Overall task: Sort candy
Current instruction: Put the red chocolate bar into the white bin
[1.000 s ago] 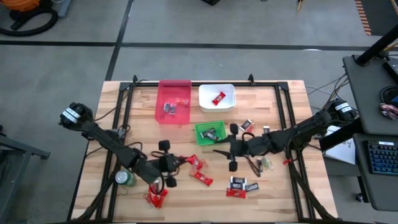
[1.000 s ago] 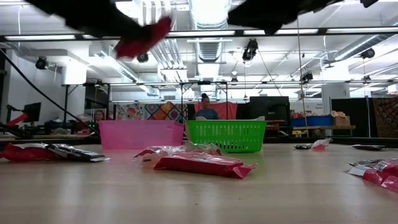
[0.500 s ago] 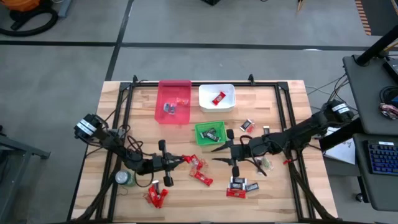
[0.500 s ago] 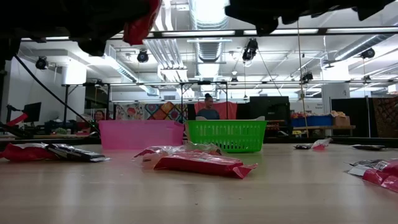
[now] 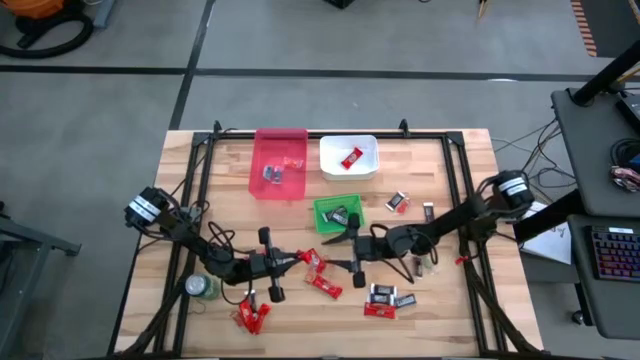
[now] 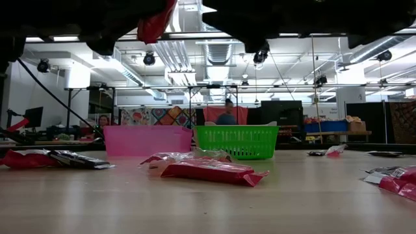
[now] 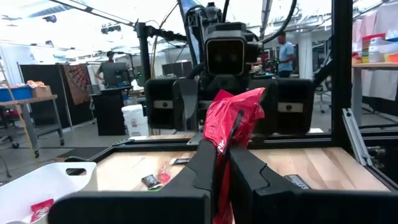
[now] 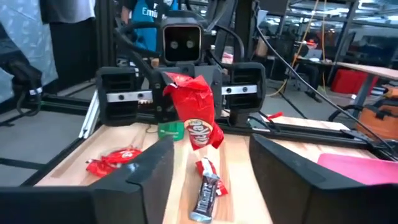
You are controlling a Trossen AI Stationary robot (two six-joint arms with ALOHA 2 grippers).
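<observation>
Above the front half of the pale wooden tabletop (image 5: 440, 300), the left claw (image 5: 297, 260) is clamped tight on a shiny red wrapped candy (image 7: 231, 124), which stands up crumpled between its two dark fingers (image 7: 205, 163) and is raised clear of the wood. Facing it from just beside, the right claw (image 5: 345, 250) holds nothing, its fingers (image 8: 149, 171) spread wide apart, pointing toward the held sweet from the other side. In the right wrist view the same red wrapper hangs in front of the opposite arm, with a dark black-and-silver wrapped candy (image 8: 204, 198) lying on the wood below it and a flat red wrapped candy (image 8: 114, 159) off to one side. More sweets lie loose near the front edge: a red pair (image 5: 251, 317) by the left front corner, a red bar (image 5: 325, 286) near the middle, and a small mixed cluster (image 5: 385, 299) under the right arm. At the back stand a pink plastic bin (image 5: 280, 185) with a few pieces inside, a white plastic bin (image 5: 372, 168) holding one red candy, and just in front of them a green plastic basket (image 5: 325, 209) holding dark ones. A green round can (image 5: 201, 287) stands near the left arm.
</observation>
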